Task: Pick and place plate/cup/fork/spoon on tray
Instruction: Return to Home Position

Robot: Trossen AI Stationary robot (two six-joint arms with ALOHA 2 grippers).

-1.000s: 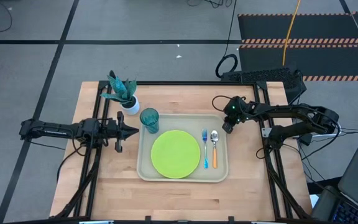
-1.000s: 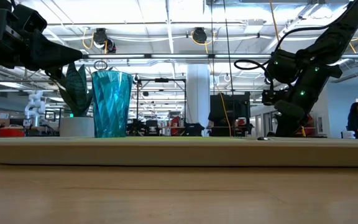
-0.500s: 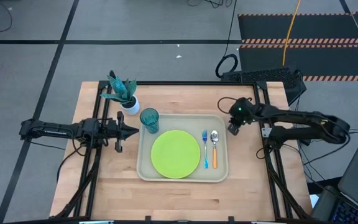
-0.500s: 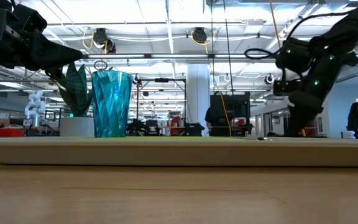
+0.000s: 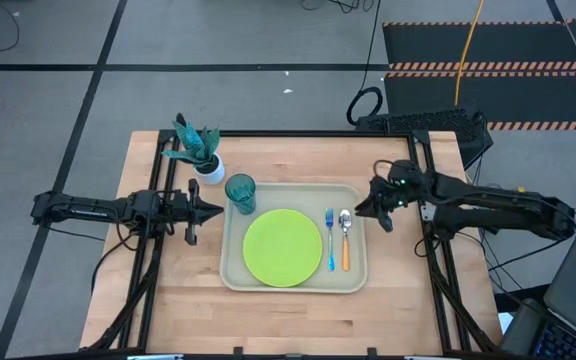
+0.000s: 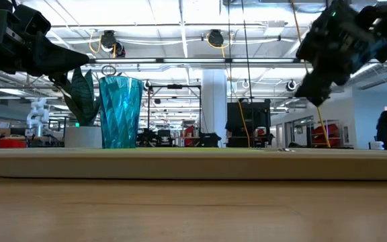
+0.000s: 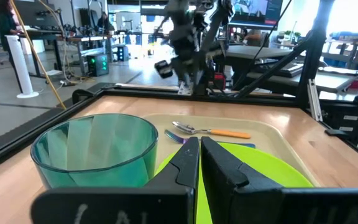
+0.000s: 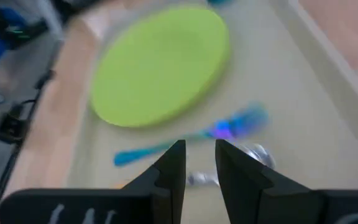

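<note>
Everything asked for looks to be on the tray already: the plate lies flat in the middle; the cup stands upright in the corner nearest the plant; the fork and spoon lie side by side between the plate and the tray's right rim, handles toward the near edge.

The right gripper hangs in the air over that right rim, well above the spoon's bowl; its fingers are a little apart and pinch nothing. The left gripper waits level at the tray's left side, its tip near the cup; its fingers are pressed almost together, also empty.

So I'd judge the placing done and only the going home left. To do that well, the right arm should stay high as it draws back toward its own side; a low sweep could catch the rim or flick the spoon against the fork. Slow and straight is best. If the left arm needs to shift at all, it should pull directly away from the cup rather than swing across it; the cup is light, and I'd expect it to tip at a touch.
</note>
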